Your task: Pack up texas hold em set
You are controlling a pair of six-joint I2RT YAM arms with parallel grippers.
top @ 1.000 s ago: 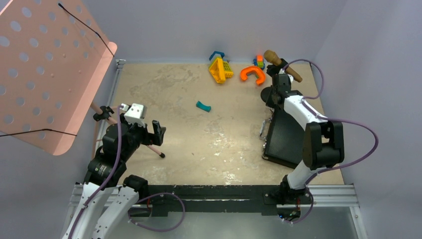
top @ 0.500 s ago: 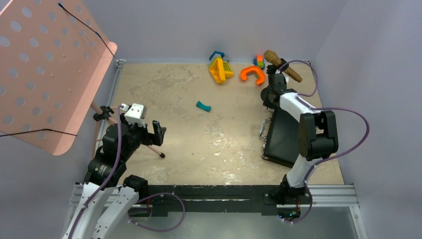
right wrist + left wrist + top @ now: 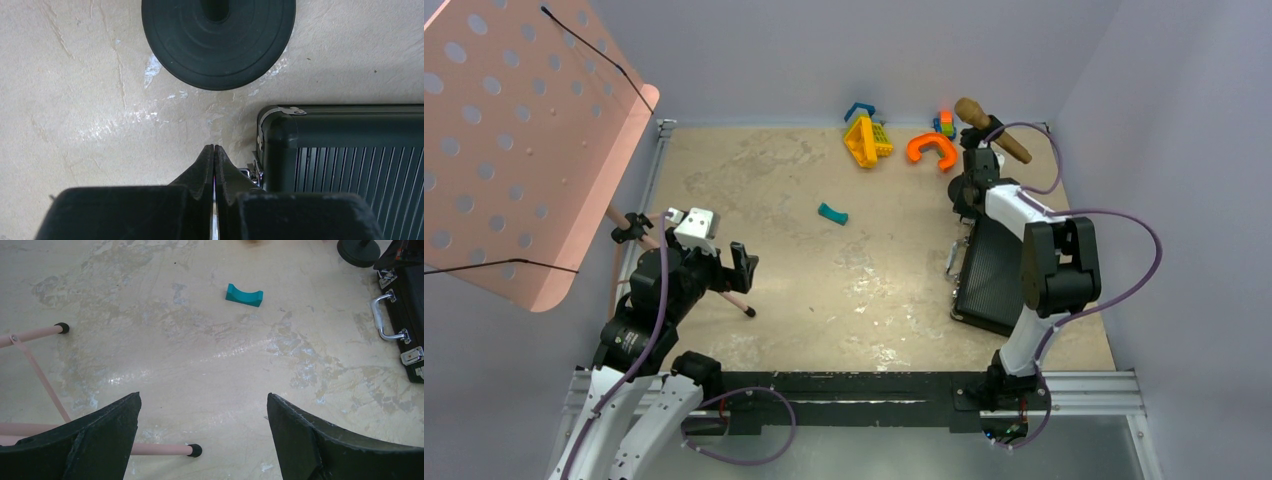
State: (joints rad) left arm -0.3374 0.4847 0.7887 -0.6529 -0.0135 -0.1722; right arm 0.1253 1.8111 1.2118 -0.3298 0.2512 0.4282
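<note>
Item: black ribbed hinged case (image 3: 989, 280) of the hold'em set, lid down, lying on the right side of the beige scuffed table (image 3: 794, 280). Its silver carrying handle (image 3: 384, 320) and silver latches (image 3: 412, 356) sit on the edge facing the table's middle. We see no chips, cards or dice outside it. Right gripper (image 3: 214, 150): fingers pressed together with nothing between them, tips pointing down at bare table just beside the case's far corner, between the case and a black round ribbed disc base (image 3: 217, 40). A sliver of silver hardware (image 3: 248, 173) shows right next to the fingers; we take it for the far latch, though the wrist view hides most of it. Left gripper (image 3: 202, 399): fingers wide apart and empty, hovering over the left part of the table, well apart from the case. A teal curved block (image 3: 244, 294) lies beyond it and is no part of the set. Step in hand, as we judge it: securing the far latch, with the closed fingertips used as a pusher. To do it well, we would set the tips squarely on the latch flap rather than the case wall, and press toward the case body until the flap lies flat. We would push gently, since the case sits loose and may slide toward the table's right edge. We would also steer clear of the disc base, then treat the near latch likewise.
</note>
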